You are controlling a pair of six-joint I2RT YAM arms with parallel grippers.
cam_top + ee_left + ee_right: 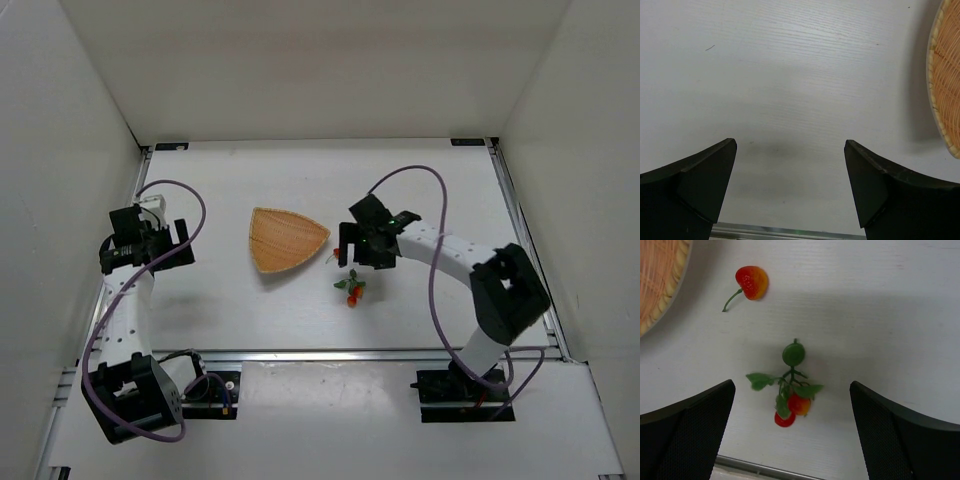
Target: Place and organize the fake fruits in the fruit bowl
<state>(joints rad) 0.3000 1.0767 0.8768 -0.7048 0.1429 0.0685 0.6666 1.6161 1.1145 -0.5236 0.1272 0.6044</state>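
A: Where were the fruits found at that moment?

B: None was seen in the bowl (288,240). The single red fruit on its stem (752,282) was seen lying on the table (200,200) just beside the bowl's right-hand rim. The leafy cluster (799,404) was seen a little nearer the arms, apart from both.

A: And the grippers?

B: The right gripper (792,385) was held above the cluster with its jaws spread wide, and nothing was gripped. The left gripper (790,142) was likewise spread wide and empty, held over bare table to the left of the bowl.

A: What was judged likely to go wrong?

B: The cluster was judged a poor thing to be pinched, with its thin stems, loose leaves and small berries. If only a leaf were caught, the cluster could be dropped on the way. If the jaws were brought down off-centre, it could be pushed along the smooth table rather than caught. The single fruit, being round, could be knocked and sent rolling. The bowl was judged light and shallow, so it could be shoved if its rim were struck, and a fruit released from too high could be bounced out.
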